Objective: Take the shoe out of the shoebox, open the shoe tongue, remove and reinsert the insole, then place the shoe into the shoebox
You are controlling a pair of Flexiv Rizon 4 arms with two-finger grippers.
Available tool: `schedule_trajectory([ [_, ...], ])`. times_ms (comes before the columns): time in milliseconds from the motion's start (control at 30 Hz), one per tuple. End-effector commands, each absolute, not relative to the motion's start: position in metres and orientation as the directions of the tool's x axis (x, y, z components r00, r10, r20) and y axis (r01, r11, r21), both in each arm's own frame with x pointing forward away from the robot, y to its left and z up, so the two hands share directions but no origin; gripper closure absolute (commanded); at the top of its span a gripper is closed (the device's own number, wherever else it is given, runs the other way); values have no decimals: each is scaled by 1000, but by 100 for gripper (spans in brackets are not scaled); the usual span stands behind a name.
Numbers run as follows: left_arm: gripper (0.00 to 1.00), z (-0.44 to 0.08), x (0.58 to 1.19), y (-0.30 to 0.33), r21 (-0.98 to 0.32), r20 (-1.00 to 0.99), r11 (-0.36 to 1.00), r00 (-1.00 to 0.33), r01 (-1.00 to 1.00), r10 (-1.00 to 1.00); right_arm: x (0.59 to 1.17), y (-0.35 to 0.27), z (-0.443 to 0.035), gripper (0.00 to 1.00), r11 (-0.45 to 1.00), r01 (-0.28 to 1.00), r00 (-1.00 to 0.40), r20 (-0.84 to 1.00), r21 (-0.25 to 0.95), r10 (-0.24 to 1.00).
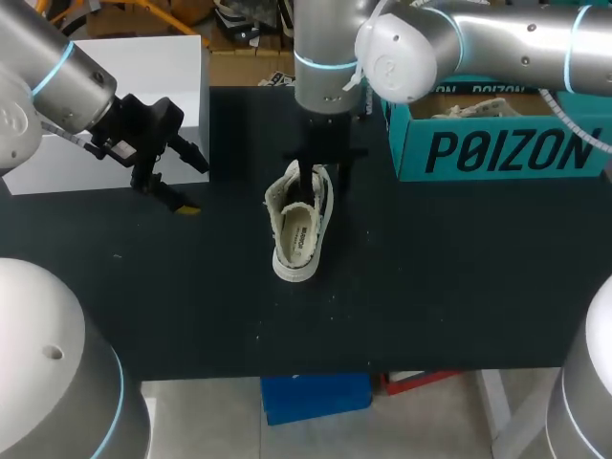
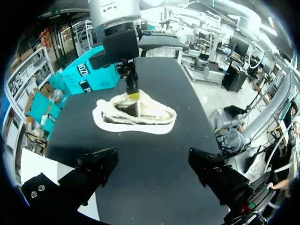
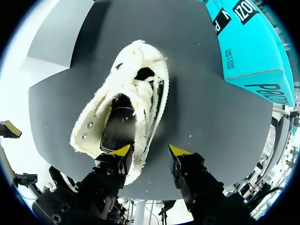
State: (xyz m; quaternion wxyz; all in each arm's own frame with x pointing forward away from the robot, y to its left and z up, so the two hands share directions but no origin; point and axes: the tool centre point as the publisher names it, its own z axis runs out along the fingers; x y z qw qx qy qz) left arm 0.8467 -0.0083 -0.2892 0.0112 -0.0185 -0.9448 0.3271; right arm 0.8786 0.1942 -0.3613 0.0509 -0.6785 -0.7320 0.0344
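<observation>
A cream fleece-lined shoe (image 1: 296,228) stands upright on the black table (image 1: 430,287), near its middle. My right gripper (image 1: 318,178) hangs over the shoe's far end. In the right wrist view the right gripper (image 3: 150,151) is open. One yellow-tipped finger (image 3: 117,152) sits at the dark mouth of the shoe (image 3: 126,108). The other finger is outside the shoe's side wall, with a strip of table showing between them. My left gripper (image 1: 191,185) is wide open above the table's left part, well away from the shoe (image 2: 136,115). The teal shoebox (image 1: 507,148) stands at the back right.
A white box (image 1: 143,67) stands at the table's back left, behind my left arm. The teal shoebox (image 3: 253,51) lies beside the shoe on the right gripper's far side. Bare black tabletop stretches in front of the shoe and to both sides.
</observation>
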Motion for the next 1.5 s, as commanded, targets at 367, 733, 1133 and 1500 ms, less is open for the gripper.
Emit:
schedule_trajectory([
  [367, 0, -290, 845, -8, -619, 4, 785, -999, 29, 39, 881, 204, -394, 54, 72, 991, -70, 19, -111, 997],
  [733, 0, -290, 845, -8, -619, 4, 785, -999, 29, 39, 872, 200, -412, 75, 69, 990, -69, 4, -125, 998],
  [1133, 0, -290, 845, -8, -619, 4, 785, -999, 29, 39, 871, 203, -421, 100, 78, 986, -67, 80, -145, 995],
  [1500, 0, -290, 845, -8, -619, 4, 785, -999, 29, 39, 871, 203, -421, 100, 78, 986, -67, 80, -145, 995],
])
